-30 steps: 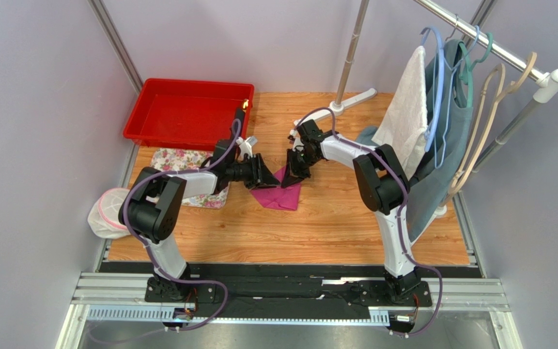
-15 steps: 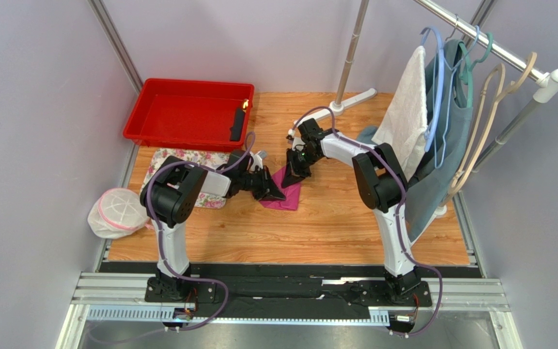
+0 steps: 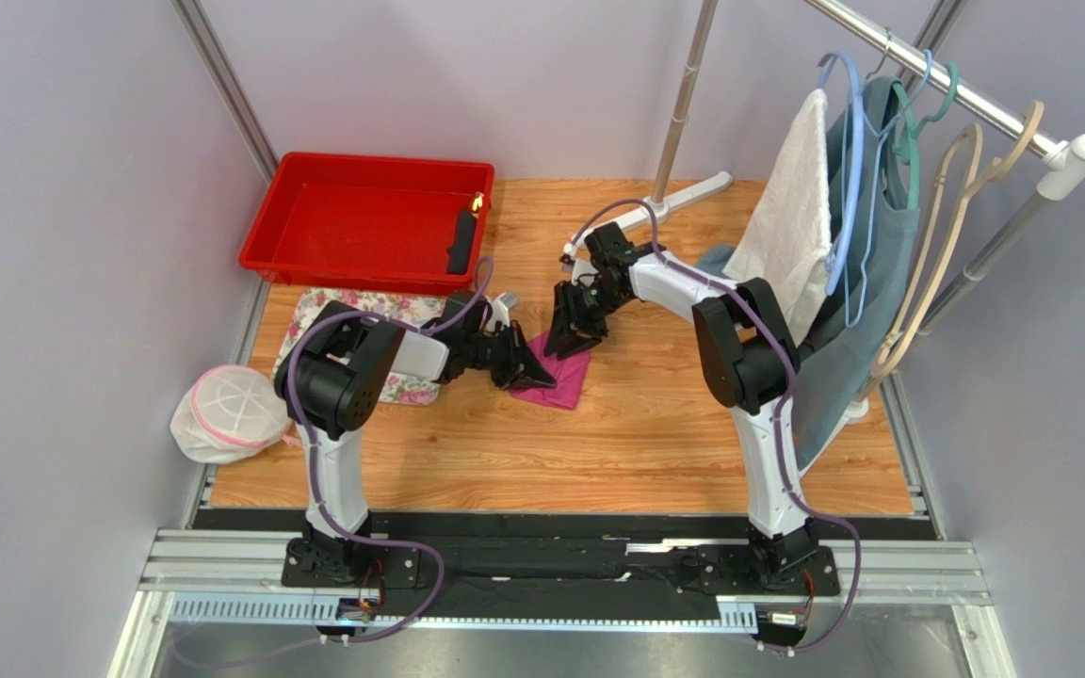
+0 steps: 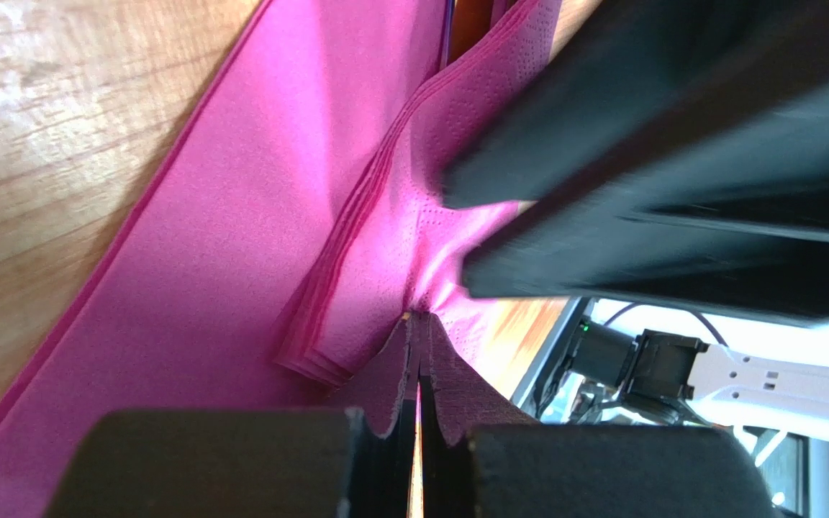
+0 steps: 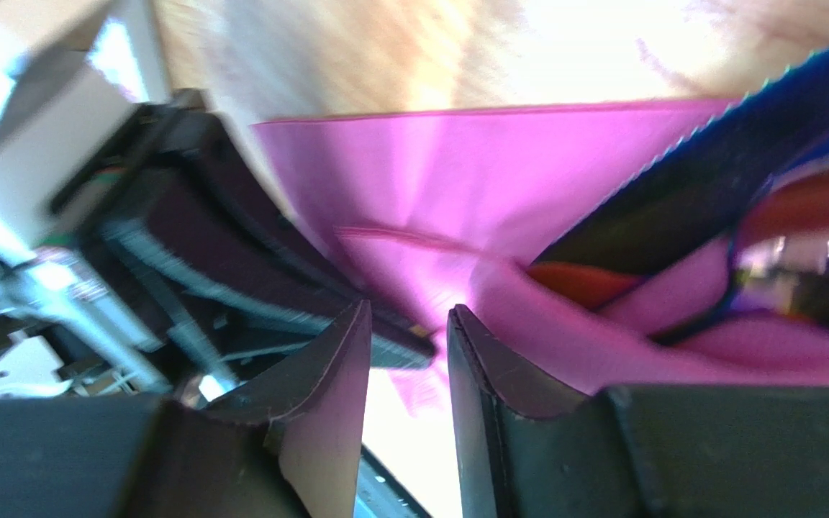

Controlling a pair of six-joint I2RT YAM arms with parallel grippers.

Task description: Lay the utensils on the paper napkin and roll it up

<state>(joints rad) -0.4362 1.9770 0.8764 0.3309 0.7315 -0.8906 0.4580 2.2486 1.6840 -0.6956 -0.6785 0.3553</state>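
The napkin (image 3: 563, 379) lies folded in the middle of the table (image 3: 647, 438), with dark utensils (image 5: 700, 183) seemingly inside the fold. The left gripper (image 4: 419, 378), its arm low, pinches a napkin edge, probably to roll it. Opposite, the right gripper (image 5: 408, 367) leans in, its jaws slightly apart and gripping nothing visible.

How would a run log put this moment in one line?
left gripper: shut on magenta paper napkin | right gripper: open, at napkin fold

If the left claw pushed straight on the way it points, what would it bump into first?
The left gripper is pinching the paper napkin; just beyond it, probably the right gripper, whose fingers look very close.
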